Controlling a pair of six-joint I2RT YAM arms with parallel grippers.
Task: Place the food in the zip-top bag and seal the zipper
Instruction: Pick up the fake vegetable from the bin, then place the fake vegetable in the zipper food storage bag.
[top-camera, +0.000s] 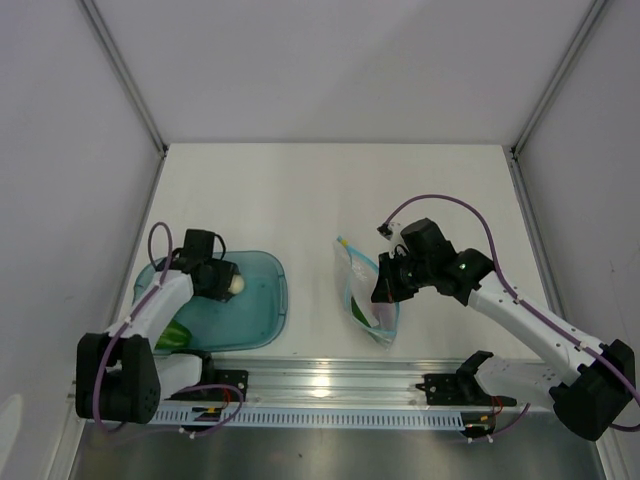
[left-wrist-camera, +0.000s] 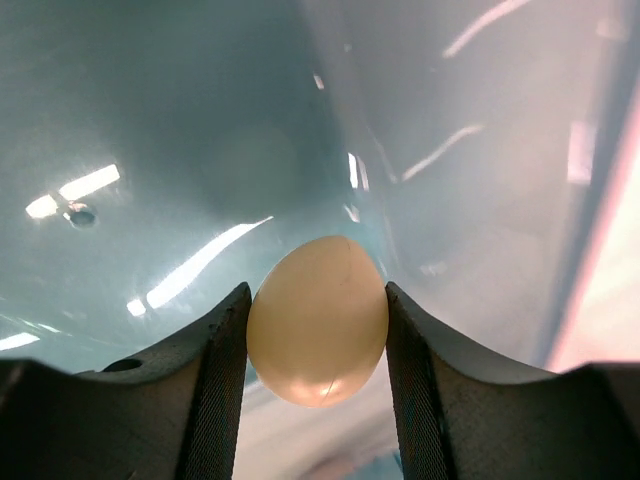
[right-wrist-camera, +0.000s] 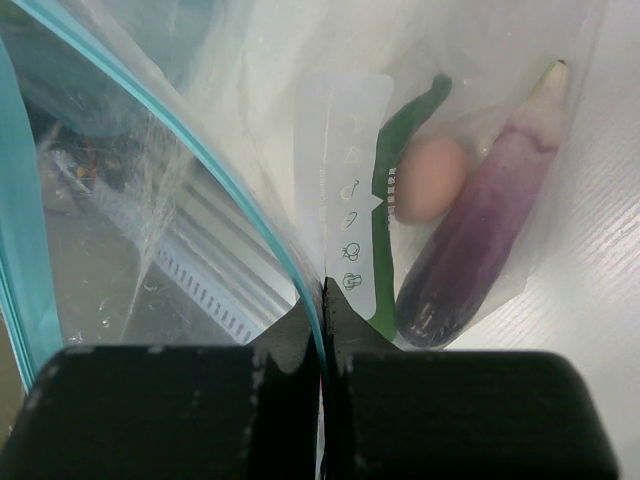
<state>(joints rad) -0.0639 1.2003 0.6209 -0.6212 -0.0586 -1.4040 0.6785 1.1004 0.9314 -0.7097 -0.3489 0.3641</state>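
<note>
A white surface (top-camera: 330, 190) fills the space between pale walls (top-camera: 60, 150), and a metal rail (top-camera: 330, 385) runs along its near edge, where the two arm bases are bolted. On the left part of the surface lies a translucent teal tray (top-camera: 262, 305) with rounded corners. The left arm reaches over the tray and hides part of it. Right of the tray and well apart from it, the clear zip-top bag (top-camera: 358, 300) sits on the surface with its mouth turned toward the tray side. The right end effector (right-wrist-camera: 322, 300) is clenched on the bag's mouth edge. Its two fingers are pressed together, and the thin light-blue zipper (right-wrist-camera: 230, 190) runs straight into the seam between them. Inside the bag, the purple eggplant (right-wrist-camera: 470, 250) lies along the far wall with its pale tip pointing away from the fingers. Beside it is the long green vegetable (right-wrist-camera: 410, 120), partly behind a white printed label. A small peach-coloured piece (right-wrist-camera: 432, 180) rests between the two, touching the eggplant. In the tray, a green piece (top-camera: 175, 335) shows under the left arm, mostly covered. The left end effector (top-camera: 228, 282) is over the tray and grasps a cream egg-shaped piece (left-wrist-camera: 318, 320). The two dark fingers press against opposite sides of that piece. Whether the piece touches the tray floor cannot be told.
</note>
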